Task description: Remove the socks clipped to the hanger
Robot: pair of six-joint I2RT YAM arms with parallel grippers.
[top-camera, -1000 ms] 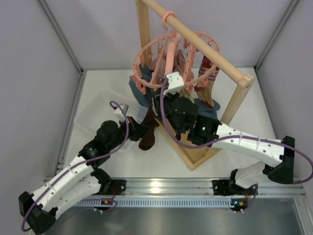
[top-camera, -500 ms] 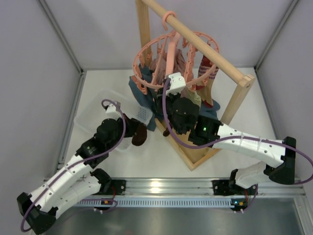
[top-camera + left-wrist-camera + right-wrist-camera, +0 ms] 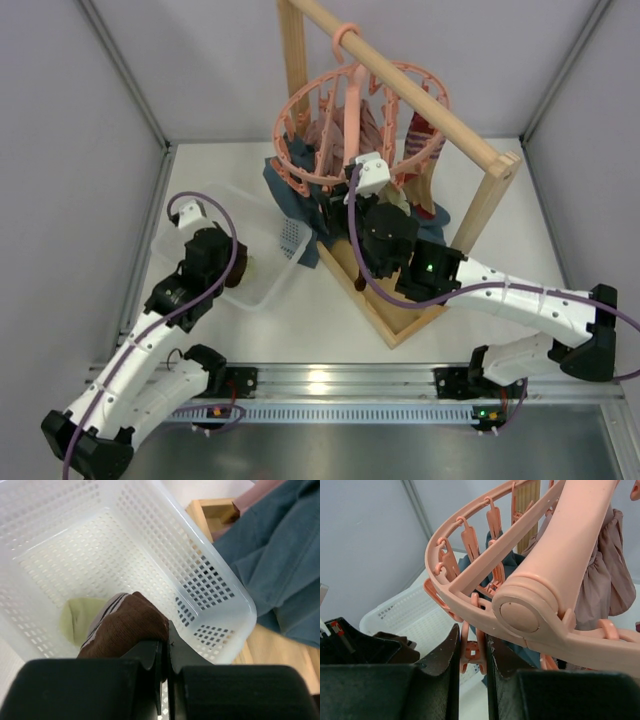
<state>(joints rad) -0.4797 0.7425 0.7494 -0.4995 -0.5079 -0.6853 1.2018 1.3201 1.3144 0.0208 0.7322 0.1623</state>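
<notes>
My left gripper (image 3: 166,636) is shut on a dark brown sock (image 3: 127,625) with faint pale stripes, holding it over the white basket (image 3: 220,587). A pale cream sock (image 3: 75,620) lies on the basket floor. The salmon-pink round hanger (image 3: 300,180) hangs from the wooden rack bar. A dark red striped sock (image 3: 420,135) is still clipped to the hanger at the right. My right gripper (image 3: 472,652) is under the hanger (image 3: 485,595), shut on one of its clip pegs (image 3: 472,655), which holds no sock that I can see.
The wooden rack frame (image 3: 480,205) stands mid-table with its base (image 3: 400,325) close to the right arm. A large blue-grey cloth (image 3: 290,205) and a dusty-pink garment (image 3: 335,135) hang from the hanger. The basket (image 3: 180,225) sits left of the rack.
My left arm has swung left, away from the rack, carrying the brown sock over the basket. My right gripper has shifted slightly along the hanger ring, still at the pegs.
</notes>
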